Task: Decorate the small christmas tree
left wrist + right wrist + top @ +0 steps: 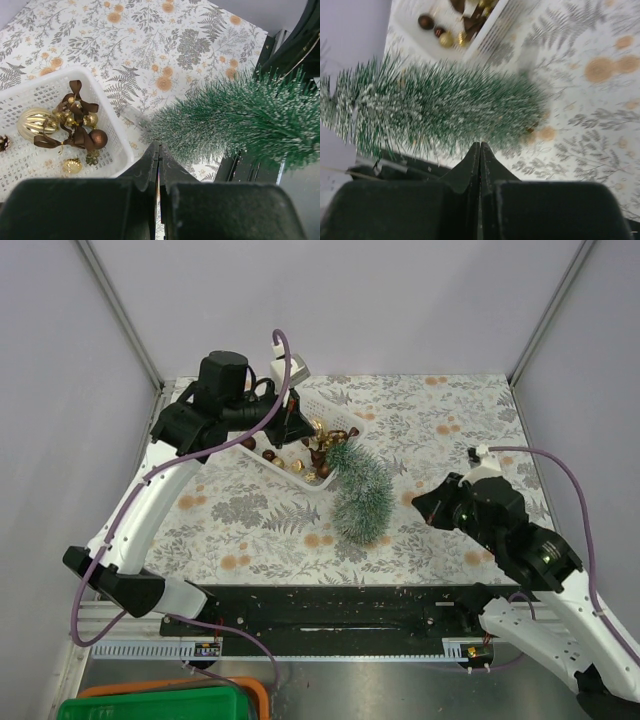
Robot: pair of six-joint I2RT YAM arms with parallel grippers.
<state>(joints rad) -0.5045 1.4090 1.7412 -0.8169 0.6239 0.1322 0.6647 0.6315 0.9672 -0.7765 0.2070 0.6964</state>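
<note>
1. Find the tree [360,495] standing upright on the cloth [450,430], base touching or just beside the basket [345,410], tip up
2. Expect little weight and soft, springy bristles that give way under the fingers; probably better to take hold low, at the trunk or the base, which cannot be made out clearly here
3. Keep in mind the ornaments [75,125] in the basket, small and likely fragile
4. Note the left gripper [159,150] fully closed, holding nothing, above the basket corner near the tree
5. Note the right gripper [480,150] closed too, empty, near the tree's middle
6. Use the open cloth to the right and in front for reaching the tree; mind the basket rim on the left
</note>
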